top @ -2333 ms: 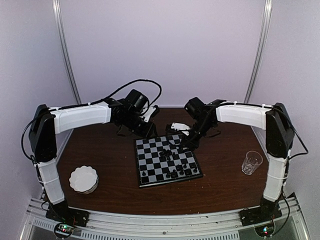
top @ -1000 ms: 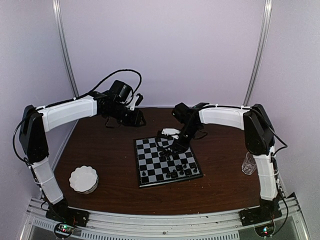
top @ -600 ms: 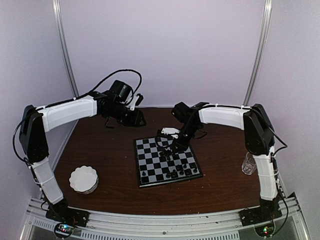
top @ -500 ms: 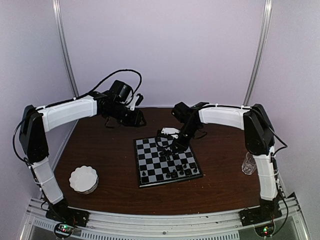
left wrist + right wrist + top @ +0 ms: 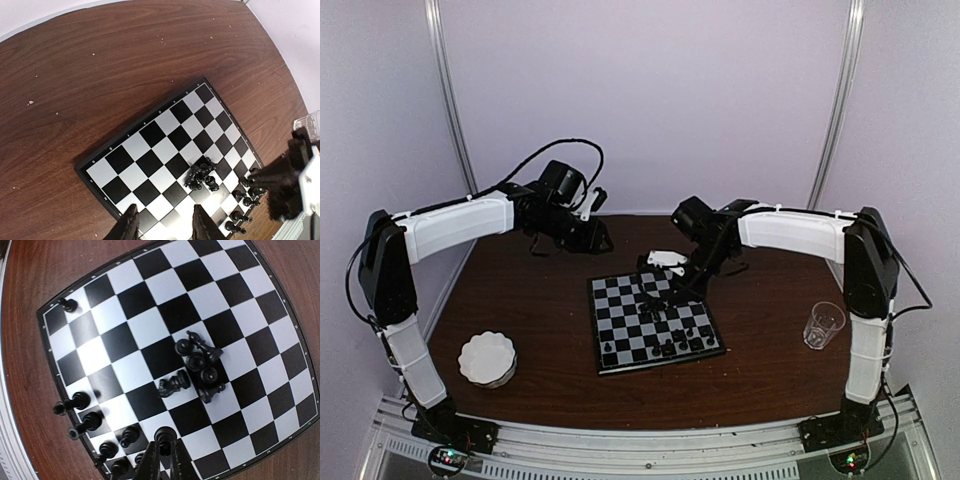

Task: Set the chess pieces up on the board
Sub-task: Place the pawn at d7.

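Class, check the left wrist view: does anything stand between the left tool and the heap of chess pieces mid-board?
Nothing visible does. In the left wrist view only bare squares of the board lie between the open left tool and the heap of chess pieces. The right tool, shut on one piece, sits aside.

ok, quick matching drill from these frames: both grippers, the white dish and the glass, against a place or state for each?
1. right gripper
2. left gripper
3. white dish
4. glass

A. near-left part of the table
B. shut on a chess piece
C. right of the board
D. open, holding nothing

Pairs: 1-B, 2-D, 3-A, 4-C
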Controlling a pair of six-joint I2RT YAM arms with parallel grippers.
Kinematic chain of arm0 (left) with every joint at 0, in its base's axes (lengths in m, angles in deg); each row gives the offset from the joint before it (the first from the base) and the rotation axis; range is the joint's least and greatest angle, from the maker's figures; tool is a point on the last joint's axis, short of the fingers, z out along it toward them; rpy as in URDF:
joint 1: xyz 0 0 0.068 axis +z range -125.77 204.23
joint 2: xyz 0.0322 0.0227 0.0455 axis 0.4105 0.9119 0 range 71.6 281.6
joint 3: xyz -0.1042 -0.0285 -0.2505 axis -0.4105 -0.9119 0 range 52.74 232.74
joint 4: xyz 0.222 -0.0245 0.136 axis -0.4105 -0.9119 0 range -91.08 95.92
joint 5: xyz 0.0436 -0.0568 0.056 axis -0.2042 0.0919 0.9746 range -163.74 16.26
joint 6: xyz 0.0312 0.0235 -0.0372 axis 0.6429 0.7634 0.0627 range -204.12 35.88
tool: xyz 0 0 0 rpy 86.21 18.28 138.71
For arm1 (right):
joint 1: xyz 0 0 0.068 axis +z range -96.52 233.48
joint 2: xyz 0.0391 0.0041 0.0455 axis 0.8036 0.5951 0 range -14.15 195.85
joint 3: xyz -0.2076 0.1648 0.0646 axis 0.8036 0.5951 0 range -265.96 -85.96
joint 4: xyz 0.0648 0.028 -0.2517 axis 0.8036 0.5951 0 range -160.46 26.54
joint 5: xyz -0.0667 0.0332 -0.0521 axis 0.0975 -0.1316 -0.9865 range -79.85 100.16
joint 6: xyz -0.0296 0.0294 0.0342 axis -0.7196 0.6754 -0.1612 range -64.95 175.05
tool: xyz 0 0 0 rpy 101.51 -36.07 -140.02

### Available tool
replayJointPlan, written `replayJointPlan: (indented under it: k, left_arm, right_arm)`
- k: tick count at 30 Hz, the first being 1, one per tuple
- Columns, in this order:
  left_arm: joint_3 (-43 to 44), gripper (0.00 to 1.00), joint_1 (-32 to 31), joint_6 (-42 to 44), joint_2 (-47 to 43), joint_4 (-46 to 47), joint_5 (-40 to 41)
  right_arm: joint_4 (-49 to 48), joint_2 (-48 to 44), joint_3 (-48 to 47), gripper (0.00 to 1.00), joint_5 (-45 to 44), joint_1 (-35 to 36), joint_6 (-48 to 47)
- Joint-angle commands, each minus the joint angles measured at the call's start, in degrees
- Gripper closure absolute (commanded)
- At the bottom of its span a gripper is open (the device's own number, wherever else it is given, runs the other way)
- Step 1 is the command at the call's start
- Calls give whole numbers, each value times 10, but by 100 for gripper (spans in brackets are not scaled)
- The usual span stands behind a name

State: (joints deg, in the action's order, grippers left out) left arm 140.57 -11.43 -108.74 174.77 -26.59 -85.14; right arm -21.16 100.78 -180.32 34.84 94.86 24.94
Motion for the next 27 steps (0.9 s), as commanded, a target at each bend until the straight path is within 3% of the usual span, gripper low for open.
replayJointPlan:
  k: [1, 11, 27]
  left_arm:
    - [-2, 63, 5, -5, 0, 28, -8]
    - [-2, 63, 4, -5, -4, 28, -8]
    - [-3, 63, 4, -5, -4, 28, -8]
  right_arm:
    - [-24, -24, 34, 94, 6, 37, -17]
    - [-18, 14, 32, 94, -12, 72, -27]
    - [-25, 16, 49, 94, -41, 74, -35]
